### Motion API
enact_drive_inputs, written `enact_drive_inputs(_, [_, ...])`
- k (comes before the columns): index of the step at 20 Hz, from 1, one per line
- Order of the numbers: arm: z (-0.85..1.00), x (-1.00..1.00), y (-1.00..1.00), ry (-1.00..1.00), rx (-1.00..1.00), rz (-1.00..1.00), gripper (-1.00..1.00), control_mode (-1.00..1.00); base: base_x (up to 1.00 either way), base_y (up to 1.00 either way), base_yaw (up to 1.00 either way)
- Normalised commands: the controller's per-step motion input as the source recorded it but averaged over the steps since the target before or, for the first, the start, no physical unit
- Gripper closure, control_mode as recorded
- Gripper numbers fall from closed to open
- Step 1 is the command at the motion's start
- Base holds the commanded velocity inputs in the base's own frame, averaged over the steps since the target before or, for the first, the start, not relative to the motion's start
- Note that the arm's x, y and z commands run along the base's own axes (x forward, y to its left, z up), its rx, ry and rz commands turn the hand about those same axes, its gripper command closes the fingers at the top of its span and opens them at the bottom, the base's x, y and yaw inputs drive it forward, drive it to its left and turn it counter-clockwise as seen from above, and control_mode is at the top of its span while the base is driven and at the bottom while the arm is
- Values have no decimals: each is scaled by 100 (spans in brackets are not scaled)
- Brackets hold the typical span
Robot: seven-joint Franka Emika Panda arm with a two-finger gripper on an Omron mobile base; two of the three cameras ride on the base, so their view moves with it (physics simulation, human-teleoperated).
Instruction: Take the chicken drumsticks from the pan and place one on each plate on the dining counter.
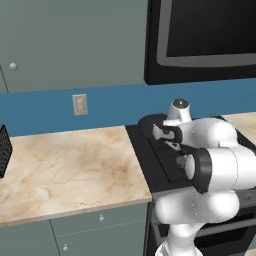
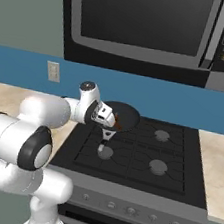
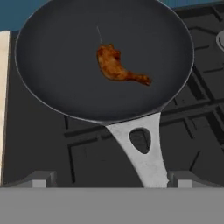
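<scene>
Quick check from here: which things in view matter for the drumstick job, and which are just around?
For the job:
- chicken drumstick
- pan
- gripper, open above the pan

Just around:
- stove
- microwave
- wall outlet
- marble worktop

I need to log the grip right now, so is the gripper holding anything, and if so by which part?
Nothing is held. The gripper is open above the pan, its fingertips apart over the handle, and one chicken drumstick lies untouched inside the pan.

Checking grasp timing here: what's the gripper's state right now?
Gripper: open, holding nothing, poised above the pan with one chicken drumstick in it.
</scene>
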Motion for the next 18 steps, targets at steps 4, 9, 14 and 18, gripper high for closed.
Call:
enact_drive_inputs(4, [-23,84,-18,0,0,1,-100,-100,0,0,0])
enact_drive_inputs(9, [-19,76,-20,0,0,3,-100,-100,0,0,0])
enact_drive_inputs(14, [-26,65,-11,3,-5,8,-100,-100,0,0,0])
enact_drive_inputs(18, [-41,63,-19,4,-7,13,-100,-100,0,0,0])
